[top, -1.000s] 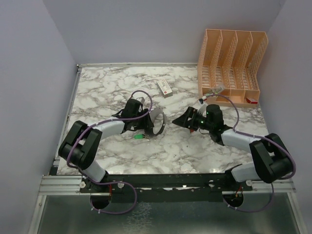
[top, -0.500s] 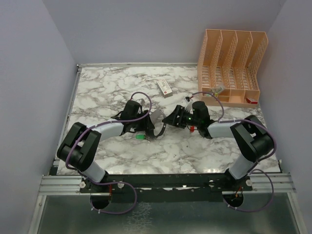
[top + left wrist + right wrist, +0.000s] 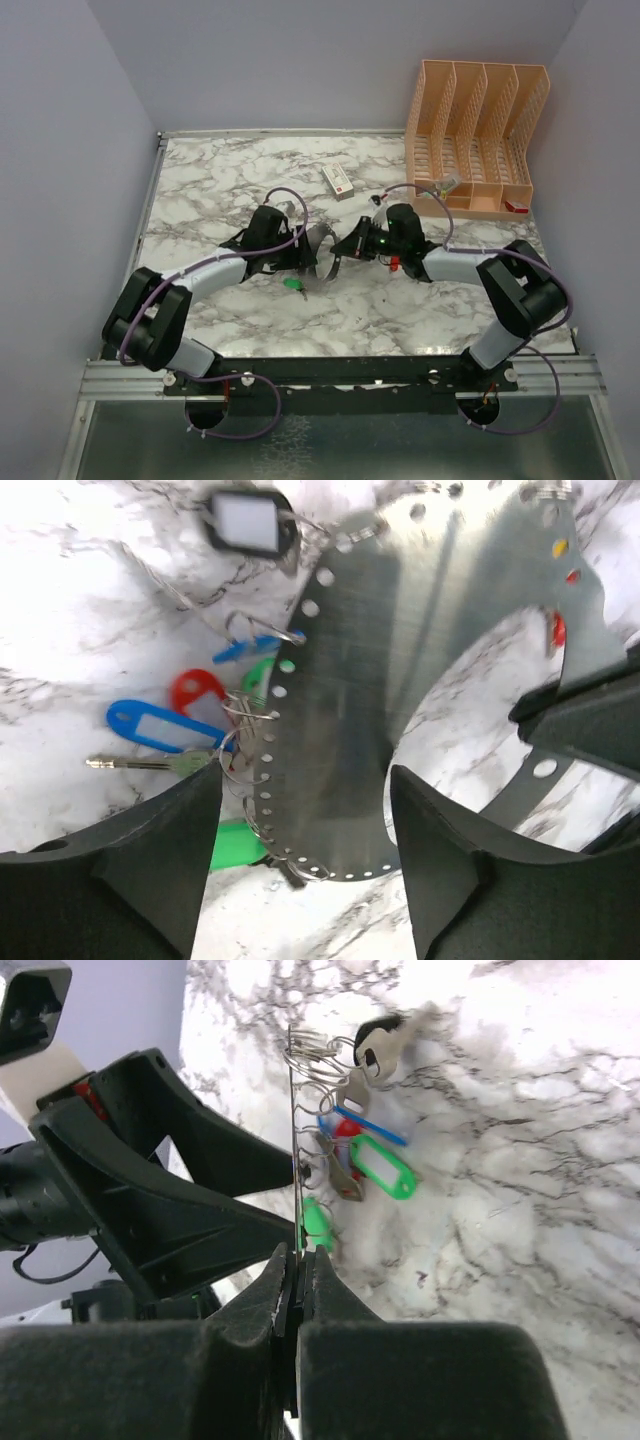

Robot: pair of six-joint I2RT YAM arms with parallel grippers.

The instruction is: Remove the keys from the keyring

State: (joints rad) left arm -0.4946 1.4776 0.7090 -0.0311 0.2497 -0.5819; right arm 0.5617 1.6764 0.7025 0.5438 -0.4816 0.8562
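Note:
The keyring is a wide grey band with a row of holes, standing curved on the marble. Keys hang off small wire rings on its edge: a blue tag, a red one, a green one and a black one. My left gripper is open, one finger on each side of the band with gaps showing. My right gripper is shut on the band's thin edge, with the green tag and the black key just beyond. From above, both grippers meet at the keyring.
A white box with a red mark lies behind the grippers. An orange file rack stands at the back right corner. A small red item lies under the right arm. Grey walls close in the marble table.
My right gripper has moved left to the keyring and shut on its edge. The left gripper's jaws have opened wider, and the green tag has slid a little toward the near edge.

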